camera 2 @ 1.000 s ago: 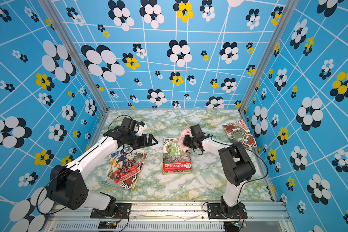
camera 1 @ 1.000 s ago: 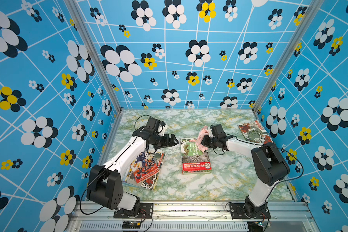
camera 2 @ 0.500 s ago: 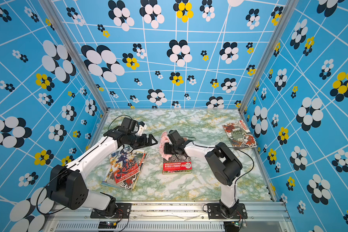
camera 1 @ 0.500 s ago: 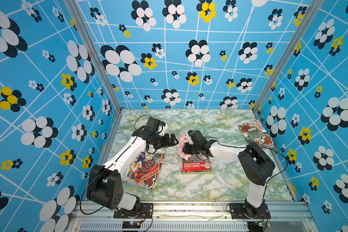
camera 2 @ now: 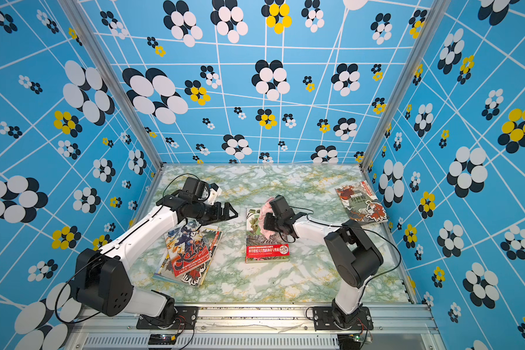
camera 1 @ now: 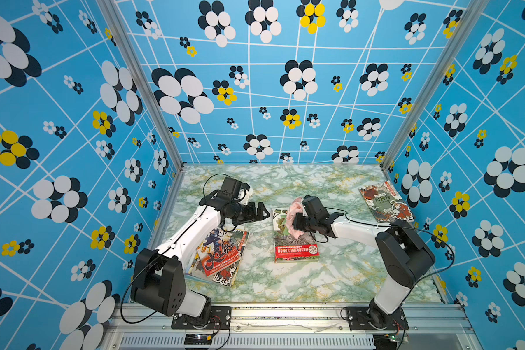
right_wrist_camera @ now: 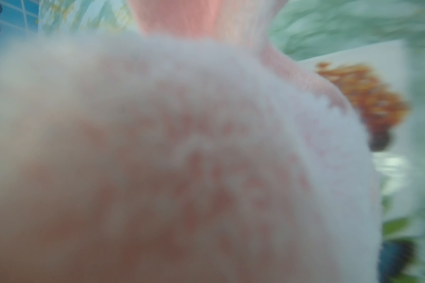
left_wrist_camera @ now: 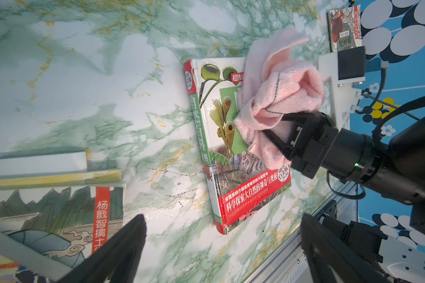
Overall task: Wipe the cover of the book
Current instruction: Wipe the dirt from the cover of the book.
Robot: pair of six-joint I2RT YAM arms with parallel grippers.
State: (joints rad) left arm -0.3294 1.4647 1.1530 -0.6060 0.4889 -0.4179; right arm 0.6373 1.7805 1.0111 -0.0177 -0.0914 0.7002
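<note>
Right gripper (left_wrist_camera: 273, 126): jaws closed tight on a bunched pink cloth (left_wrist_camera: 275, 98). You can see its two black fingers (left_wrist_camera: 270, 137) pinching the folds in the left wrist view.

The cloth lies against the far half of the book (camera 1: 294, 247) and hides part of the plant picture on the cover. The red band at the near end is bare. The book lies flat and face up in the middle of the marbled table (camera 1: 315, 281), with its spine toward your left arm.

Right wrist view: blurred pink fabric fills almost all of it, with a sliver of cover at the edge. You cannot make out the fingers there.

Left gripper (camera 1: 262, 212): jaws spread wide, holding nothing. It hovers above the table just beside the book's spine side, not touching it. Under that arm a stack of comic books (camera 1: 222, 254) lies askew. One more illustrated volume (camera 1: 385, 201) lies by the far right wall, well apart from the rest.
</note>
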